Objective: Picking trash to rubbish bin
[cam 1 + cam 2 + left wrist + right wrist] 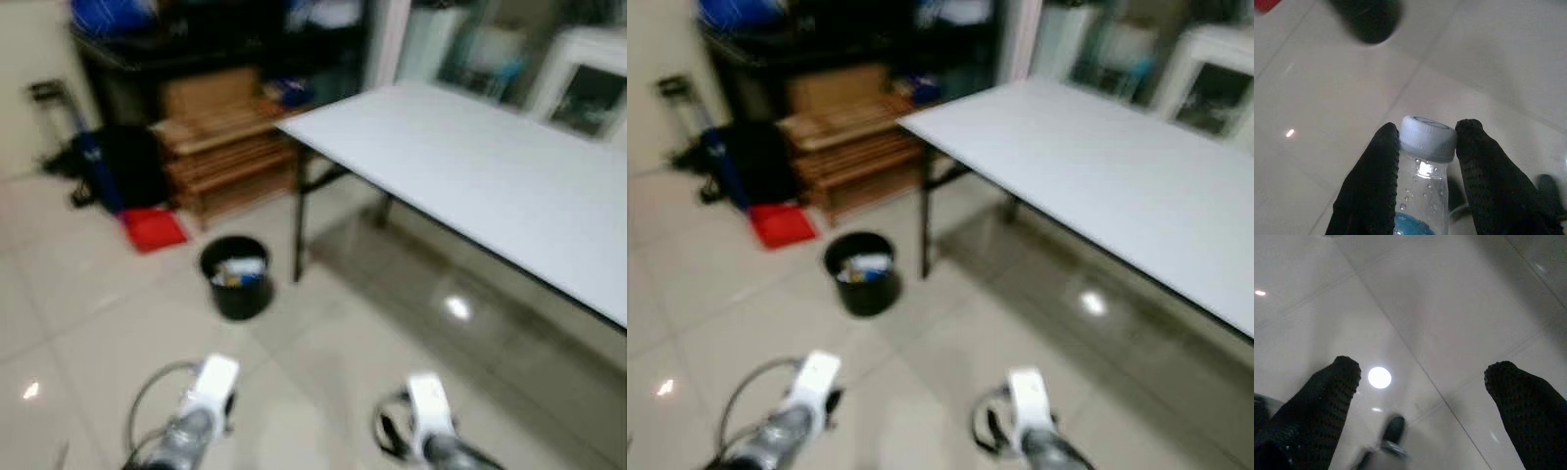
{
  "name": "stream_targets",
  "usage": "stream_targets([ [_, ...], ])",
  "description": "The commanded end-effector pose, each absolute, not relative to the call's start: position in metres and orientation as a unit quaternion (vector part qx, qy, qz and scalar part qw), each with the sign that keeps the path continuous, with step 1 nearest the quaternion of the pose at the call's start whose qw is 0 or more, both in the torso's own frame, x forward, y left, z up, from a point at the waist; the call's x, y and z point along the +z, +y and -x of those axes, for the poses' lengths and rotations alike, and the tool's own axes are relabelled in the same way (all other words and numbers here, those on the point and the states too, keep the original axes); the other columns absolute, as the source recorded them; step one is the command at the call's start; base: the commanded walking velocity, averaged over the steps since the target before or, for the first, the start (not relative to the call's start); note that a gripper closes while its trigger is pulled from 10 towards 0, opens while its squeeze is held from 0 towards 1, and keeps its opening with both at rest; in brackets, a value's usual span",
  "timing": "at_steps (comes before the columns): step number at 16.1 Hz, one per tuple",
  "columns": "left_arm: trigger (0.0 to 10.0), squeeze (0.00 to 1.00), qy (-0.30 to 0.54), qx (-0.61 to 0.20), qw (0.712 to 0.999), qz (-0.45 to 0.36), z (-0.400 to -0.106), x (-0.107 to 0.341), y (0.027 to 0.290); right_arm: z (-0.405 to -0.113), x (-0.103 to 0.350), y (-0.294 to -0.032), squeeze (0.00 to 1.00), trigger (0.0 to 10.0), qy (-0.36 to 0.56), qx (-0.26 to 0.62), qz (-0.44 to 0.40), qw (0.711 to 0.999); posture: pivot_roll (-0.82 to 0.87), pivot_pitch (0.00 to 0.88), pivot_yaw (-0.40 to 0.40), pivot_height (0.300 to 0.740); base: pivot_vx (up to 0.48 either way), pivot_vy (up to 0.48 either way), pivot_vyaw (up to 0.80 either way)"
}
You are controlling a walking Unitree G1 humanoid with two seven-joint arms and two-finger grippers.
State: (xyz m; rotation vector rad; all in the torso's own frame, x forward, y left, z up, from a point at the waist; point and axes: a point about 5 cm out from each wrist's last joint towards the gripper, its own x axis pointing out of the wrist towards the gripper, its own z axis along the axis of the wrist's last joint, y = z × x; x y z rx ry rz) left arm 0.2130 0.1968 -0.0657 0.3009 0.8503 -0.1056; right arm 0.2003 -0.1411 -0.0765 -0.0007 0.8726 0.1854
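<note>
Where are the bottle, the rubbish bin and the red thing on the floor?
Plastic bottle (1426, 139): left wrist view, on its white cap.
Rubbish bin (240, 300): left eye view, black front wall.
Red dustpan (154, 228): left eye view, flat middle.

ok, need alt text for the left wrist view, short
The left gripper pinches a clear plastic bottle by its white cap, one black finger on each side; water droplets and a blue label show on the bottle. Behind it lies pale tiled floor, with the blurred black rubbish bin beyond.
</note>
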Motion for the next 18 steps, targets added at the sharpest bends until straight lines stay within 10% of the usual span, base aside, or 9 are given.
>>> stream_targets([
  [1,10.0,0.0,0.399,-0.053,0.905,-0.139,-0.221,-0.0619,0.1895,-0.1994,-0.0771,-0.1477,0.0,10.0,0.425,0.079,0.0,0.902,0.01,0.0,-0.037,0.74,0.48,0.0,0.0],
  [18,10.0,0.0,0.399,-0.056,0.905,-0.139,-0.2225,-0.0613,0.1884,-0.1994,-0.0771,-0.1497,0.0,10.0,0.425,0.068,-0.006,0.903,0.0,0.015,-0.031,0.74,0.48,0.0,0.09],
])
